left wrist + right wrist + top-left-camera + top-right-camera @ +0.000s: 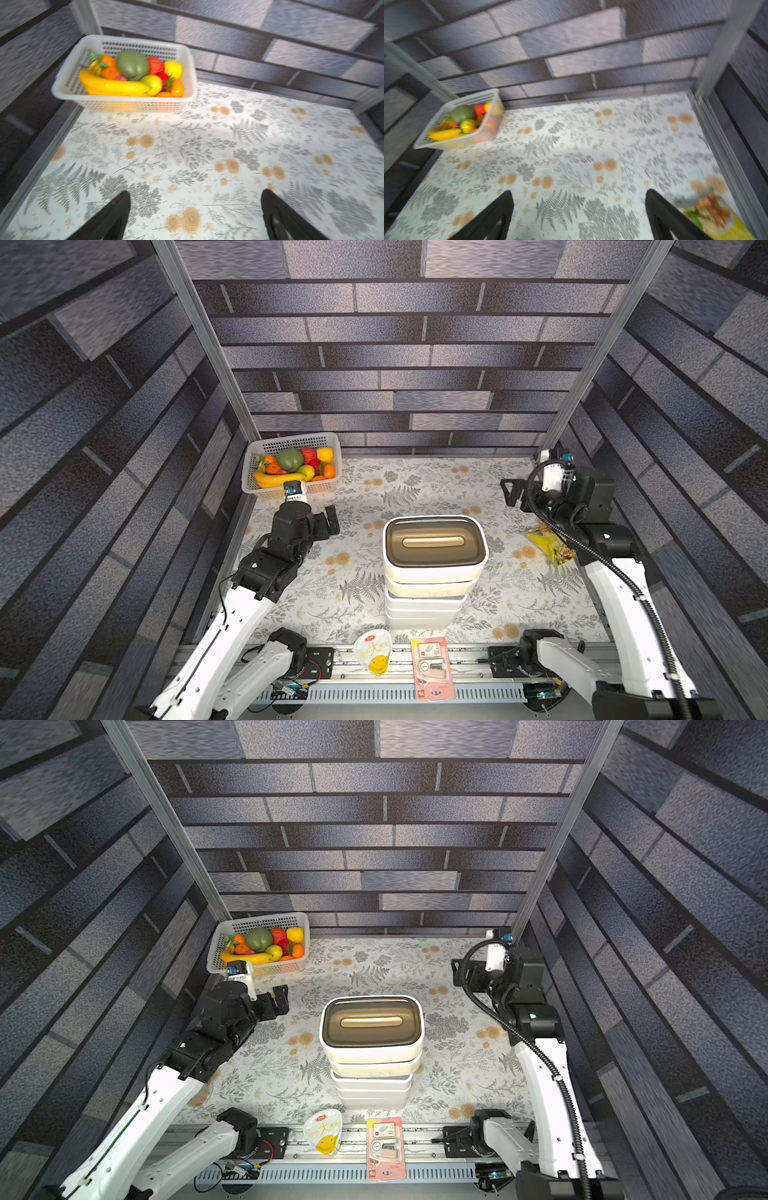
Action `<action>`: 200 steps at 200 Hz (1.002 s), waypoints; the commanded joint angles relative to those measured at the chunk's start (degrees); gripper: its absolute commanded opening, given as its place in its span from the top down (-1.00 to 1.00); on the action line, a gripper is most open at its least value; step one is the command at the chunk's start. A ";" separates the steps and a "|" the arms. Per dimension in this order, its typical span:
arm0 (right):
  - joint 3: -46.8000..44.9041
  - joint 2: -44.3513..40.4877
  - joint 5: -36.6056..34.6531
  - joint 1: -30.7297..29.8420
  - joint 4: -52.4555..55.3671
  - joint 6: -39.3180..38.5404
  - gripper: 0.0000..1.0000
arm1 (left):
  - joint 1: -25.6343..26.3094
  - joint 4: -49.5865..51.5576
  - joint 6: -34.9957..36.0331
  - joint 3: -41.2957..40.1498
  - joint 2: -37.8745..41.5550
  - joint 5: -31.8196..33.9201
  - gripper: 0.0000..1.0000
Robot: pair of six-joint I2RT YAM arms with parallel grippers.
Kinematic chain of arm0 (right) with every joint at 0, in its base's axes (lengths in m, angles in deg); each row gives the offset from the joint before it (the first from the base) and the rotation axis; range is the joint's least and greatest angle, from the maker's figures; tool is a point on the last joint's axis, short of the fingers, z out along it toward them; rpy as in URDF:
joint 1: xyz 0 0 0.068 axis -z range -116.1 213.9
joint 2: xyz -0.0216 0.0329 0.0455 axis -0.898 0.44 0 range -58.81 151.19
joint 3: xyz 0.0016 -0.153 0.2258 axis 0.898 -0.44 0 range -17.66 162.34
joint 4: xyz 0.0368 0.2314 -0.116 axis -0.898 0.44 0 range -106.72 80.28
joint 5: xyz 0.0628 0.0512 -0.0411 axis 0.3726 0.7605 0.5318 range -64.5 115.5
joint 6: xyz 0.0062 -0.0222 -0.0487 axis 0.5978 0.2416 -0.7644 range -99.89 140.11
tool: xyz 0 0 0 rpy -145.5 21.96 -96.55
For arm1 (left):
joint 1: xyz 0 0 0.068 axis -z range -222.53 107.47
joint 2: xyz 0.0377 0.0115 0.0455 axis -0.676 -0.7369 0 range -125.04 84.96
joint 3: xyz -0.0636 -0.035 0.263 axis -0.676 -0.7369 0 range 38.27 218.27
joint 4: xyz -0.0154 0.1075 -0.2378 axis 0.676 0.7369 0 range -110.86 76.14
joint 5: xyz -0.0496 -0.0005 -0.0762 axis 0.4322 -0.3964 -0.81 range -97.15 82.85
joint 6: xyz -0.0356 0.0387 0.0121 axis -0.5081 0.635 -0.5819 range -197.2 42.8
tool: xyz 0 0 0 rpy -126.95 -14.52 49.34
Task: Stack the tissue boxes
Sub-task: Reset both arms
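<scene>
The tissue boxes (424, 605) (374, 1085) stand in one stack of several white boxes at the middle of the flowered table in both top views. The top box (434, 541) (372, 1021) has a rounded dark brown lid with an oval slot. My left gripper (331, 519) (279, 999) hovers left of the stack, apart from it, open and empty. My right gripper (510, 492) (460, 971) is far right and back, open and empty too. Both wrist views show only bare tablecloth between the left gripper's (195, 193) and right gripper's (578, 193) spread fingers; the stack is out of those views.
A white perforated basket (291, 438) (266, 920) (128, 106) (456, 143) of fruit sits at the back left corner. A yellow snack bag (548, 545) (716, 220) lies by the right arm. A yellow-white packet (374, 651) and a pink card pack (432, 668) lie on the front rail.
</scene>
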 commanded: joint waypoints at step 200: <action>-48.85 37.53 -4.34 0.35 -105.83 -6.88 -1.00 | -19.43 -78.69 19.70 -28.55 -38.79 -8.01 -0.99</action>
